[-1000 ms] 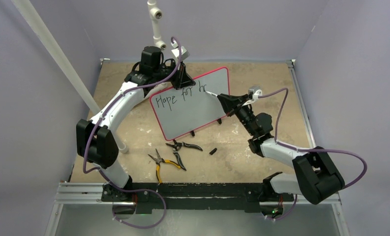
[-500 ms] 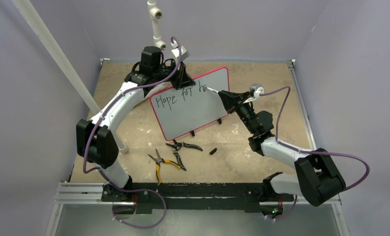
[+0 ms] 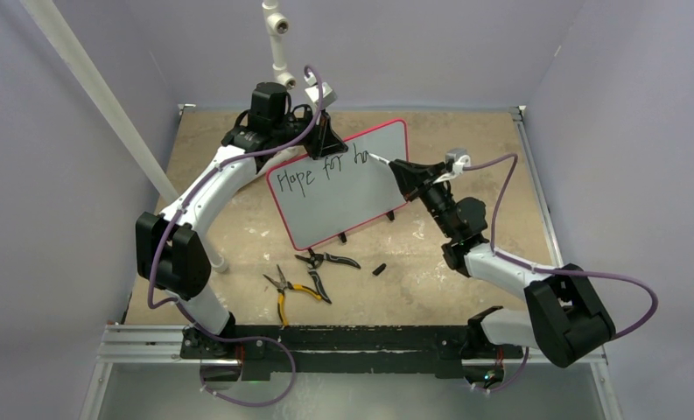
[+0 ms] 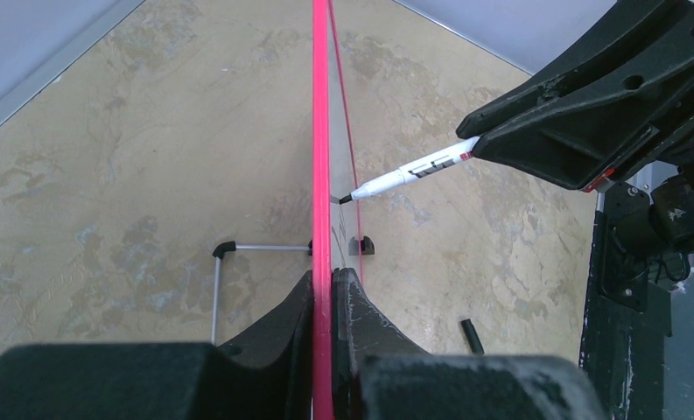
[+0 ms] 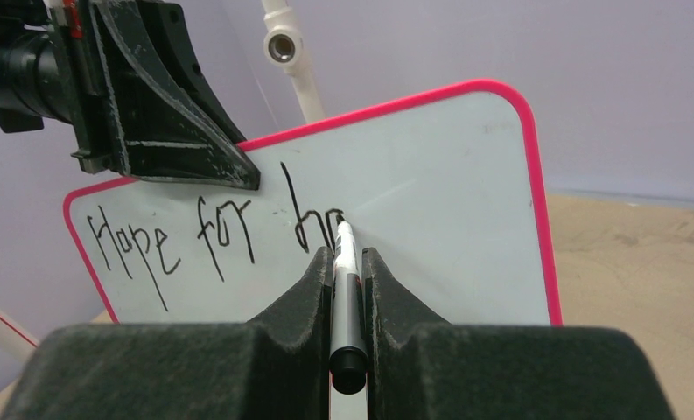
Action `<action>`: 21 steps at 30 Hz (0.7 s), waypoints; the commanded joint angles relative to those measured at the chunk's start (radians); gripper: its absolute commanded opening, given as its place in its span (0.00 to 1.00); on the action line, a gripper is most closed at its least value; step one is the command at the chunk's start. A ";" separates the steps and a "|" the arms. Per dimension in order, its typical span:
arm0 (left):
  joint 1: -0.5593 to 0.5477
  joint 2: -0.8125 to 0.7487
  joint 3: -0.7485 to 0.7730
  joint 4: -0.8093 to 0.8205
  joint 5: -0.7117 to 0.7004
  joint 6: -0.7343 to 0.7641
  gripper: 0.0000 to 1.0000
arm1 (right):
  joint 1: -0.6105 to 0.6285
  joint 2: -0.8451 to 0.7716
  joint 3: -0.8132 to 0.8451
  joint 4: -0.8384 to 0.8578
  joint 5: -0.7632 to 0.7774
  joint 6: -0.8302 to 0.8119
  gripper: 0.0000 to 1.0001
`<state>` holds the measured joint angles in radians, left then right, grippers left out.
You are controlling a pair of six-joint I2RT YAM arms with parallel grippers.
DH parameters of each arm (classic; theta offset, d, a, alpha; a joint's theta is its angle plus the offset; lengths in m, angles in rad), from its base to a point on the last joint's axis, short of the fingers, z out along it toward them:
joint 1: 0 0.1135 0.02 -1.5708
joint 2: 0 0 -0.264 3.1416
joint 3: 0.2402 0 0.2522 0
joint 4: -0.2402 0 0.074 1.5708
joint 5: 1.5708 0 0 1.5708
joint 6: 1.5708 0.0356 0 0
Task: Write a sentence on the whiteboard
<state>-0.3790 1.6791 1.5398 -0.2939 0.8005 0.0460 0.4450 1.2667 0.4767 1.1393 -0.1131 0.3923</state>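
Rightward creep of marker [image 5: 346, 284] tip; sentence [image 5: 220, 232] now reads "Hope for ha"; right gripper [image 5: 347, 255] clamps its slim white barrel, left gripper [image 4: 325, 276] pinches glossy whiteboard [image 5: 448, 175] by thin pink rounded frame

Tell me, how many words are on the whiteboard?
2 whole words: Hope at the left of the whiteboard, and for beside it. A third word, only begun, sits at the pen tip.
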 commanded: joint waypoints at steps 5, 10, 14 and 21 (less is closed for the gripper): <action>-0.012 0.019 -0.030 -0.033 0.045 0.026 0.00 | -0.002 -0.025 -0.068 0.013 0.051 -0.012 0.00; -0.012 0.020 -0.030 -0.031 0.046 0.025 0.00 | -0.002 -0.039 -0.061 -0.002 0.061 -0.020 0.00; -0.012 0.018 -0.032 -0.030 0.044 0.024 0.00 | -0.002 -0.055 -0.039 -0.021 0.080 -0.033 0.00; -0.011 0.016 -0.037 -0.023 0.039 0.023 0.00 | -0.002 -0.119 -0.030 -0.015 0.071 -0.047 0.00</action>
<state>-0.3794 1.6791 1.5398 -0.2928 0.8082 0.0460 0.4446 1.2064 0.4107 1.1042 -0.0601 0.3744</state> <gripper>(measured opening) 0.066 0.133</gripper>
